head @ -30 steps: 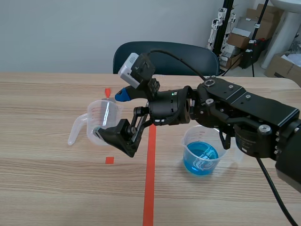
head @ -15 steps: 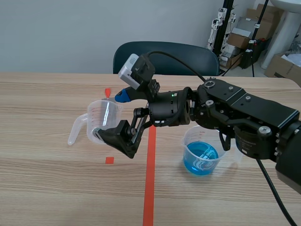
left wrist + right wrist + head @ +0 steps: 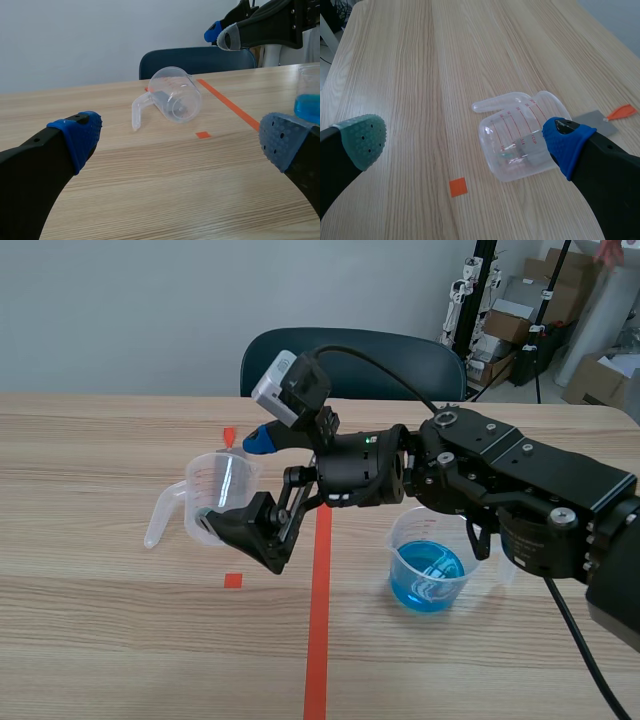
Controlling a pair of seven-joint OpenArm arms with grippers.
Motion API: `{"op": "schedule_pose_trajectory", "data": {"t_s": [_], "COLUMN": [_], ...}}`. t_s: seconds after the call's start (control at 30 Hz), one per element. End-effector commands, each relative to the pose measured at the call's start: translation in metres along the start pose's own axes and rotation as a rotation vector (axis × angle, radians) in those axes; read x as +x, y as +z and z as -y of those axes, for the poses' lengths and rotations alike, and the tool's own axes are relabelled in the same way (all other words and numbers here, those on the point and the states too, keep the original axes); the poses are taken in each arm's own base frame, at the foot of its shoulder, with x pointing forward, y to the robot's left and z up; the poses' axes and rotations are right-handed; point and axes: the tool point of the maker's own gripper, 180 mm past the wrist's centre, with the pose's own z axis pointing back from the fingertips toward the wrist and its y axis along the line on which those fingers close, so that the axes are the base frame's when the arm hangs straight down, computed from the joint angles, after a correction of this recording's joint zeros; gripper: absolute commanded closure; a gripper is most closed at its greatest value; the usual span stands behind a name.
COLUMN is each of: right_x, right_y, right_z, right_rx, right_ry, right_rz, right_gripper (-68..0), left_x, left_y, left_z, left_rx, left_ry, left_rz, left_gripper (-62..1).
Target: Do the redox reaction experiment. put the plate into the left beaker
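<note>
The left beaker (image 3: 218,495) is clear plastic with a handle and red marks, and lies on its side left of the tape line. A grey plate (image 3: 596,122) seems to lean inside it; its upper end shows past the rim, beside my blue fingertip. In the left wrist view a dark strip shows inside the beaker (image 3: 174,95). My right gripper (image 3: 235,482) is open with one finger on each side of the beaker (image 3: 522,142), holding nothing. My left gripper (image 3: 180,140) is open, low over the table and well short of the beaker.
A second beaker (image 3: 428,562) with blue liquid stands right of the long tape line, under the right arm. A dark chair (image 3: 350,355) sits behind the table's far edge. Boxes and stands fill the back right corner.
</note>
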Motion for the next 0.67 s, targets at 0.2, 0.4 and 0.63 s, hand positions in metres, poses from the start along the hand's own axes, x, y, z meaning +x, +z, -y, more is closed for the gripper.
{"op": "schedule_pose_trajectory", "data": {"t_s": [0.2,0.4,0.63], "right_x": [0.0253,0.0254,0.0337], "right_y": [-0.0036,-0.0036,-0.0029], "right_z": [0.0008,0.0008,0.0006], "right_rx": [0.017,0.017,0.017], "right_ry": [0.025,0.025,0.025], "right_rz": [0.067,0.068,0.114], "right_gripper": [-67.9,-67.9,-67.9], "left_x": [0.0060,0.0060,0.0060], "left_y": [-0.0019,-0.0019,-0.0019], "left_z": [-0.0029,-0.0029,-0.0029], "left_rx": [0.007,0.007,0.007], "left_ry": [-0.008,-0.008,-0.008], "left_rz": [0.029,0.029,0.029], "left_gripper": [-62.3,-62.3,-62.3]}}
